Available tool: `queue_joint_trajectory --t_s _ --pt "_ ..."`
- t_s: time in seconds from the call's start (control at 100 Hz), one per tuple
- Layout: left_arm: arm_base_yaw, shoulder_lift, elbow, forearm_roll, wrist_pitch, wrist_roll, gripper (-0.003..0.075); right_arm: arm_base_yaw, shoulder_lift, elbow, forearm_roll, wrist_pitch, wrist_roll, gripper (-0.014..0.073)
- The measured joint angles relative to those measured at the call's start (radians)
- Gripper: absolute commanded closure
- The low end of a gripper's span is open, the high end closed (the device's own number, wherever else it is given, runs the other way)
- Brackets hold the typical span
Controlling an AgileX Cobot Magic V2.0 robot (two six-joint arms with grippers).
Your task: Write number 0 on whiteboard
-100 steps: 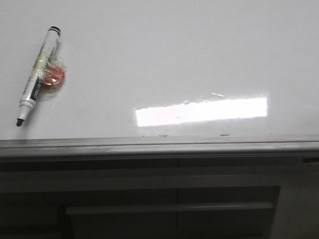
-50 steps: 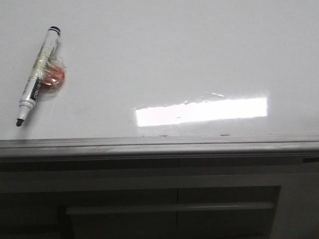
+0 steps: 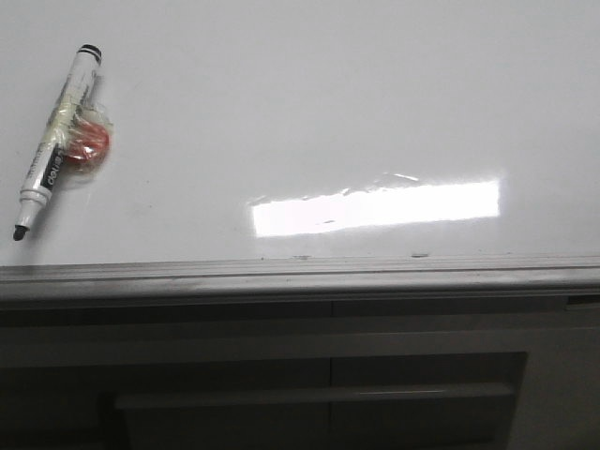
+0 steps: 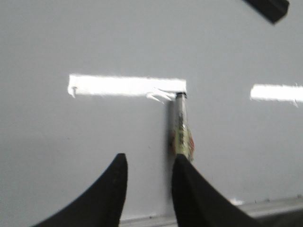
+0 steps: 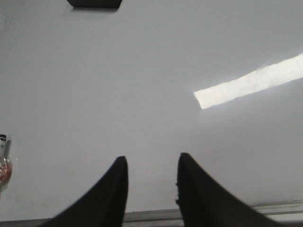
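The whiteboard (image 3: 328,94) fills the front view; no number 0 is in view on it. A white marker (image 3: 54,141) with a black tip lies at its left, the tip toward the near edge rail. A red lump (image 3: 86,145) is taped to its barrel. Neither gripper appears in the front view. My left gripper (image 4: 150,158) is open over the board. The marker (image 4: 181,127) lies just beyond one fingertip (image 4: 180,163), outside the gap, its lower end hidden by that finger. My right gripper (image 5: 152,157) is open and empty, with the marker (image 5: 4,161) off at that picture's edge.
A grey metal rail (image 3: 300,277) runs along the board's near edge, with a dark panelled cabinet (image 3: 328,375) below it. A bright glare patch (image 3: 375,208) lies on the board near the rail. A dark shape (image 4: 270,7) juts in at a corner of the left wrist view.
In the front view the marker now sits further left and slightly higher. The glare and cabinet have also shifted a little left.
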Motion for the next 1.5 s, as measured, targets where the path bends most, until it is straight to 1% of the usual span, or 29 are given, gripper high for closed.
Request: queue_joint_trajectory --t_s 0.03,0.09,0.16,0.21,0.26,0.33,0.43,0.51,0.61,0.69,0.76,0.9,1.2,1.27,1.34,1.5 --pt "0.000 0.054 -0.045 0.019 0.050 0.011 0.0363 0.000 0.013 -0.005 -0.001 0.005 -0.010 0.0265" --pt "-0.014 0.135 -0.105 0.044 0.098 0.020 0.0364 0.000 0.040 -0.010 -0.002 0.015 -0.027 0.0265" --pt "-0.055 0.226 -0.170 0.097 0.132 0.027 0.0365 0.000 0.069 -0.011 -0.003 0.028 -0.047 0.0265" --pt "-0.093 0.287 -0.216 0.170 0.173 0.027 0.0365 0.000 0.085 -0.011 -0.005 0.040 -0.055 0.0265" --pt "-0.148 0.349 -0.261 0.251 0.215 0.017 0.0365 0.000 0.094 -0.011 -0.005 0.050 -0.061 0.0265" --pt "-0.227 0.446 -0.329 0.381 0.278 -0.042 0.0365 0.000 0.101 -0.011 -0.013 0.061 -0.070 0.0265" --pt "-0.338 0.551 -0.390 0.523 0.320 -0.124 0.0365 0.000 0.101 -0.011 -0.027 0.087 -0.072 0.0265" --pt "-0.416 0.611 -0.419 0.560 0.306 -0.196 0.0365 0.000 0.101 -0.011 -0.042 0.102 -0.074 0.0265" --pt "-0.506 0.665 -0.423 0.545 0.227 -0.314 0.0364 0.000 0.101 -0.006 -0.052 0.105 -0.076 0.0265" --pt "-0.551 0.710 -0.423 0.530 0.160 -0.416 0.0365 0.000 0.101 -0.001 -0.058 0.107 -0.078 0.0265" --pt "-0.576 0.754 -0.423 0.521 0.113 -0.463 0.0365 0.000 0.101 0.000 -0.060 0.107 -0.078 0.0265" --pt "-0.588 0.857 -0.423 0.508 0.084 -0.492 0.0365 0.000 0.101 0.000 -0.060 0.107 -0.078 0.0265" --pt "-0.588 1.039 -0.423 0.512 0.008 -0.496 0.0370 0.000 0.101 0.000 -0.062 0.107 -0.078 0.0265" --pt "-0.588 1.057 -0.425 0.508 -0.001 -0.496 0.0409 0.000 0.101 0.000 -0.062 0.107 -0.078 0.0265" --pt "-0.592 1.069 -0.427 0.505 -0.004 -0.496 0.0484 0.000 0.101 0.000 -0.062 0.107 -0.078 0.0265" --pt "-0.592 1.085 -0.428 0.507 -0.004 -0.496 0.0717 0.000 0.101 0.000 -0.062 0.107 -0.080 0.0265"
